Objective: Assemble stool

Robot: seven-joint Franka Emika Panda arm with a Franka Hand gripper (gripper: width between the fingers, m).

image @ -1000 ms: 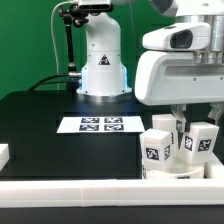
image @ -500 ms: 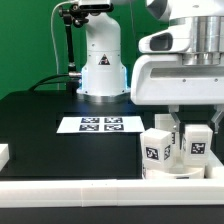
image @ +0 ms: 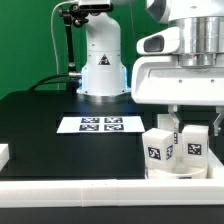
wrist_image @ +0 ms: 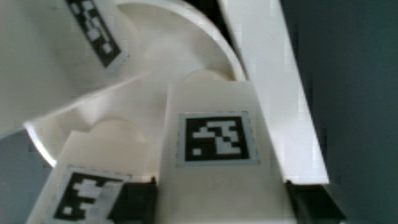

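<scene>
The stool's round white seat (image: pixel 176 171) lies at the exterior view's lower right, by the front rail. Chunky white legs with black-and-white tags stand on it: one at the front (image: pixel 157 151) and one to its right (image: pixel 193 144). My gripper (image: pixel 186 122) reaches down from the big white hand onto the right leg. In the wrist view the tagged leg (wrist_image: pixel 222 135) fills the gap between my dark fingertips (wrist_image: pixel 171 201), so the gripper (wrist_image: pixel 237 203) is shut on it. The seat's curved rim (wrist_image: pixel 185 40) and two more tagged legs (wrist_image: pixel 80 196) show around it.
The marker board (image: pixel 100 124) lies flat mid-table in front of the white robot base (image: pixel 100 60). A long white border rail (image: pixel 70 190) runs along the front edge. A small white block (image: pixel 4 155) sits at the exterior view's left edge.
The hand has turned. The held leg now stands more upright.
</scene>
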